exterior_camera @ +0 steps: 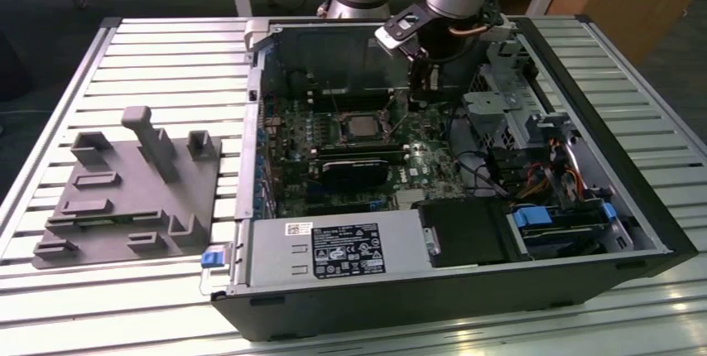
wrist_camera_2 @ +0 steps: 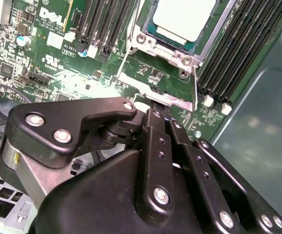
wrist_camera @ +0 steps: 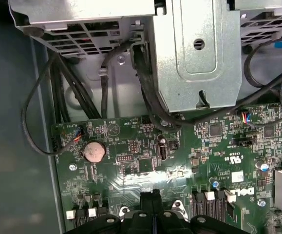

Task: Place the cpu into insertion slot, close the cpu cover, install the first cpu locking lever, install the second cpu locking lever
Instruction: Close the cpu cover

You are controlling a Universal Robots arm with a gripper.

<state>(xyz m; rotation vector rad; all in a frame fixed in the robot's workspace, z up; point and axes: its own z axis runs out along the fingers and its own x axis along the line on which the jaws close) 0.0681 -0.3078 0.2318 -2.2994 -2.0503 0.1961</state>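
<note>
In the exterior view the scene is lit evenly from above, and soft glare is seen on the slats of the surface [exterior_camera: 618, 323] near the lower edge. The inside of the computer case [exterior_camera: 331, 62] is left in shadow. In both wrist views a bright patch is thrown on the motherboard [wrist_camera_2: 99, 90] [wrist_camera: 148, 175] just beside the end effector [wrist_camera_2: 156, 110], whose black body is seen dark. In the second wrist view the cpu [wrist_camera_2: 182, 17] is nearly washed out.

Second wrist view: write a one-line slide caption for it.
Black pincer poised at the edge of the grey metal cpu cover framing the silvery square cpu on the green motherboard.
</note>
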